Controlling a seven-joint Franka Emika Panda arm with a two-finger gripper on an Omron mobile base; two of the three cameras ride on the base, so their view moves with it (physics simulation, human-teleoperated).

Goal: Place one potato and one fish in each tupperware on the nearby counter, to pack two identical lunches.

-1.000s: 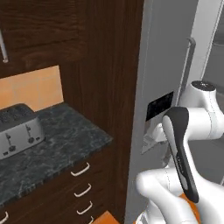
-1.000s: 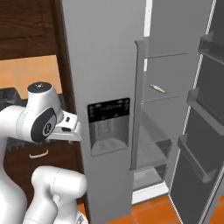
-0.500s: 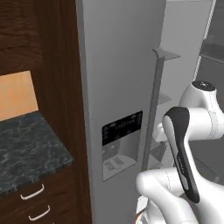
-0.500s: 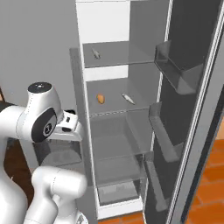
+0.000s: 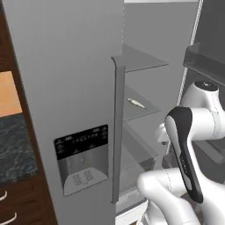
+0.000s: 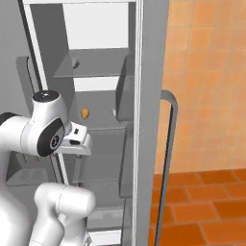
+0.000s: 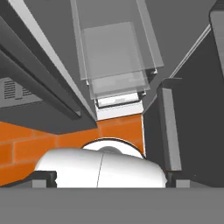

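At the far left of the left base view, a strip of the dark marbled bench (image 5: 13,145) is seen beneath an orange wall panel, with curved silver handles (image 5: 8,217) on the cabinet below. Next comes the closed grey fridge door (image 5: 66,88), carrying a black dispenser panel (image 5: 81,141) whose small markings cannot be read, and a tall vertical handle (image 5: 116,132). Past that handle the open compartment is shown, and on a glass shelf (image 5: 140,107) a slim pale fish (image 5: 136,103) is lying. The white arm (image 5: 189,145) is raised at the right, in front of the lower shelves.

In the right base view the arm (image 6: 43,132) stands at the left, before the same open compartment. A small orange-tan potato (image 6: 85,113) is seen on a middle shelf, and a small pale object (image 6: 75,63), too small to be identified, on the shelf above. To the right, the edge of the open door (image 6: 151,120) with its curved handle (image 6: 169,144) blocks part of the interior; beyond it an orange tiled wall (image 6: 206,81) and floor (image 6: 202,206) are shown.

In the hand view, clear glass shelves and a drawer front (image 7: 116,65) are looked at, with orange floor (image 7: 52,142) at the left. The fingers (image 7: 43,178) are spread wide, one tip near each lower corner, and nothing is held between them.
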